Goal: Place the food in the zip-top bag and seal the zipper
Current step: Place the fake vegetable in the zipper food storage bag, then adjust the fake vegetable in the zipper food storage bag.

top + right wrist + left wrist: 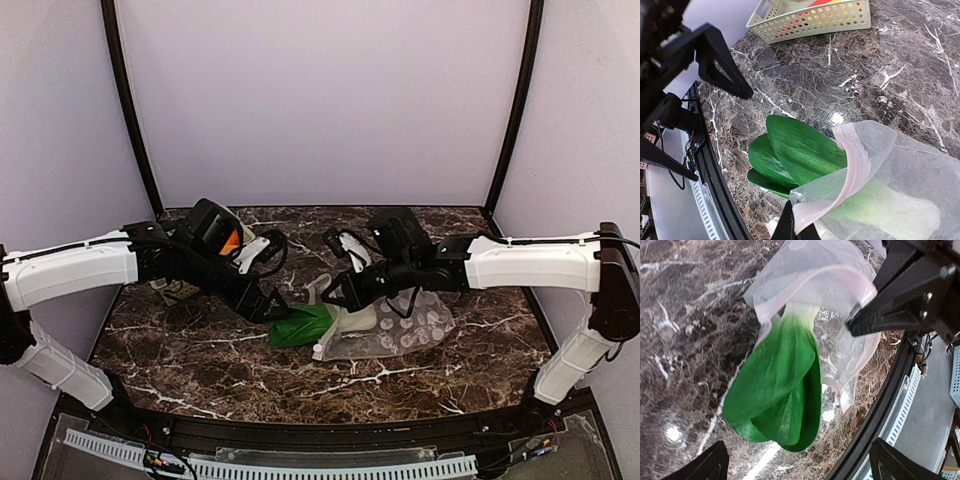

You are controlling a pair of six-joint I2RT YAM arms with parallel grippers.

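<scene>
Partway, bok choy (795,150) in bag (910,165) mouth; basket (810,22) well apart.

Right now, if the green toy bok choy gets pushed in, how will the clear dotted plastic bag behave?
Probably floppy: the clear dotted plastic bag drapes and curls where the right tool pinches it. Likely slides on the glossy marble tabletop.

Two white-and-black robot arms reach inward, and their grippers meet near the middle.

The left arm (70,270) stretches in from the left side with its wrist tipped downward. Its black two-finger left gripper (272,305) is spread wide, with nothing between its fingers (710,465). The right arm (530,262) comes in from the right. Its black right gripper (332,293) is pinched tight on the pink-edged rim of the clear plastic zip-top bag (900,160), just beside the left gripper.
</scene>
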